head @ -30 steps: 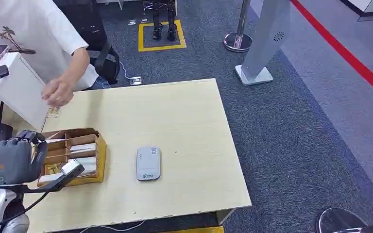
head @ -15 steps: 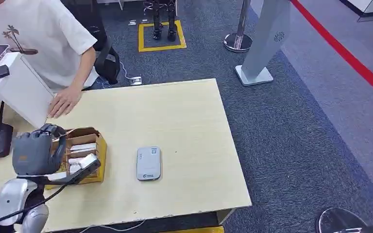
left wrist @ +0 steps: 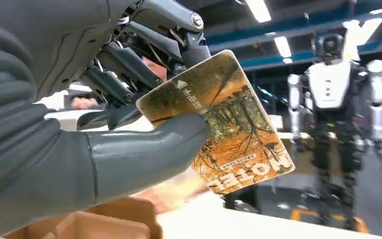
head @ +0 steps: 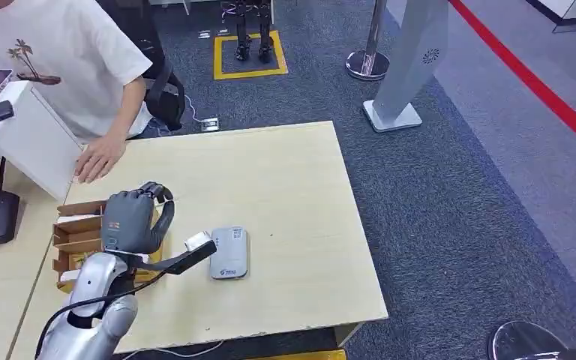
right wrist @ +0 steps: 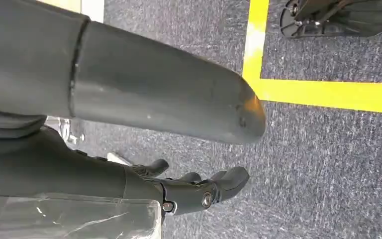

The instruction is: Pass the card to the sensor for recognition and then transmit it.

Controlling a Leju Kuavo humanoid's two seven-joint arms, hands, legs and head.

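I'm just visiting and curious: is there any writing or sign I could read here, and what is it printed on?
"HOTEL": large letters on the orange card held in the robot's left hand, seen upside down in the left wrist view.
A white arrow and small characters on the same card: too small to read.
Small print above "HOTEL": blurred.
Green logo and label on the grey sensor on the table: unreadable.

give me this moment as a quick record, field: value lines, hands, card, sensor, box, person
left hand: raised above the table, over the right part of the box
card: pinched by the left hand's thumb and fingers, orange print reading HOTEL
sensor: grey, flat on the table, just right of the left hand
box: brown cardboard with compartments, partly behind the left arm
right hand: hanging over carpet, holds nothing
person's hand: resting on the table's far left corner
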